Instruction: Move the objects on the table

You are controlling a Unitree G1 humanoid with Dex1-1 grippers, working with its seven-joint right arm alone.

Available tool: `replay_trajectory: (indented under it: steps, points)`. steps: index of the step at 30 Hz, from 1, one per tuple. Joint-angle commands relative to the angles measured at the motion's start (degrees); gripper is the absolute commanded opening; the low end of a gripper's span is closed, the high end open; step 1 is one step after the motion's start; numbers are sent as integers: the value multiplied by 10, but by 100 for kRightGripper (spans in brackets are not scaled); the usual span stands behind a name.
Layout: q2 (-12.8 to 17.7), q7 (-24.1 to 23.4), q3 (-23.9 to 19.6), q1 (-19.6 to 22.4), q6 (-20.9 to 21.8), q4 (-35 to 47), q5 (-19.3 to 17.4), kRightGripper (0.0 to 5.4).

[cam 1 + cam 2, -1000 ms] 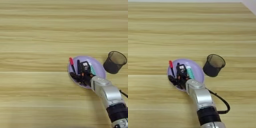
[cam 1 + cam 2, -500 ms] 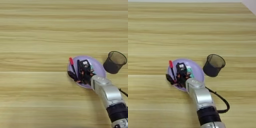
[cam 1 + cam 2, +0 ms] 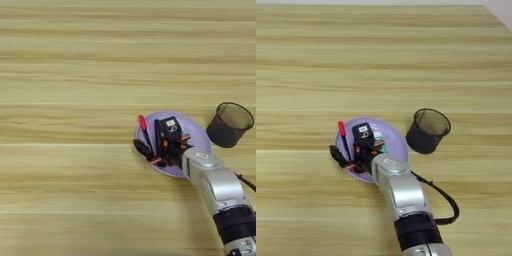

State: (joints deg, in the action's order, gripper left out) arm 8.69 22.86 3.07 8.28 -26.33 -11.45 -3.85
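Table (image 3: 75,75): wide, striped light wood. Pen (image 3: 144,128): thin, black, red-capped, lying across the left rim of a shallow round purple plate (image 3: 200,137). Right gripper (image 3: 157,147): black fingers over plate; grip unclear. Mesh cup (image 3: 229,124): black, upright, just right of the plate.

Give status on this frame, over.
Right gripper down over purple plate, among the pens. Red-capped pen on plate's left edge. Mesh cup upright beside plate, apart.
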Motion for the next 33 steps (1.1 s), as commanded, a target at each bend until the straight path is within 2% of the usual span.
replay_trajectory:
  steps: [1,33]
  points:
    - [8,-10,-7,34,25,30,0,538]
    - [31,-23,-63,45,41,26,-5,538]
